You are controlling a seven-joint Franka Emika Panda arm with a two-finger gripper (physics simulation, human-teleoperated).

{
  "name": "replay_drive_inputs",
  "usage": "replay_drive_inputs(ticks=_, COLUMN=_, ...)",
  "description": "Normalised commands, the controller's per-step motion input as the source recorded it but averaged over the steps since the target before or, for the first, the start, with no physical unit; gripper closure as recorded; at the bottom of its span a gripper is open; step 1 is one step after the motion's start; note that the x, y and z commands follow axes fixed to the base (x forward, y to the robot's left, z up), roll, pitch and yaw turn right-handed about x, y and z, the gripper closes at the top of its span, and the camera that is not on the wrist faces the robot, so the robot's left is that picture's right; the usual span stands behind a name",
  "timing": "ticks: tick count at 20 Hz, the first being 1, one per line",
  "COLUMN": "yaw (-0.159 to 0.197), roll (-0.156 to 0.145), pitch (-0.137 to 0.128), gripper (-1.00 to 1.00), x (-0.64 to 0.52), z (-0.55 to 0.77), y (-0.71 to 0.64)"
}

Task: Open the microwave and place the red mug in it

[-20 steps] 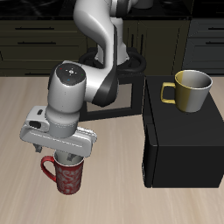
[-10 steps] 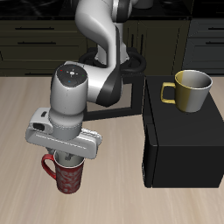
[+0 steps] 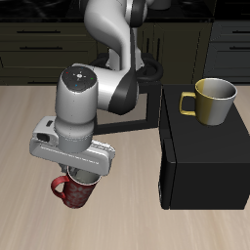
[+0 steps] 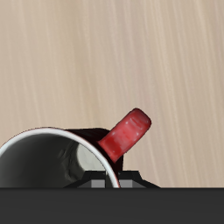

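Red mug [image 3: 74, 190] beside microwave [image 3: 200, 156], nearer table's front edge; yellow mug [image 3: 211, 100] on microwave.

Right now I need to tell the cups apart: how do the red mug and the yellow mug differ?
The red mug is dark, speckled red; the yellow mug is yellow and silver-white. The red mug is held tilted in the hand, just off the table; the yellow mug stands on the microwave. Both have loop handles.
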Motion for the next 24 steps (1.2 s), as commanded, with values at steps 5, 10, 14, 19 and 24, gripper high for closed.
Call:
replay_drive_inputs(ticks=5, yaw=-0.018, roll=0.004, pitch=-0.062, gripper=1.00, x=-0.24, z=0.45, y=-0.16)
replay_drive_inputs(ticks=10, yaw=0.022, roll=-0.001, pitch=-0.054, gripper=1.00, x=-0.37, z=0.38, y=-0.21)
replay_drive_inputs(ticks=14, yaw=0.041, roll=0.002, pitch=-0.039, gripper=1.00, x=-0.36, z=0.30, y=-0.14)
replay_drive_inputs(ticks=19, yaw=0.049, roll=-0.016, pitch=-0.047, gripper=1.00, x=-0.51, z=0.30, y=-0.21)
replay_drive_inputs(ticks=24, yaw=0.008, roll=0.011, pitch=-0.005, gripper=1.00, x=-0.44, z=0.10, y=-0.21)
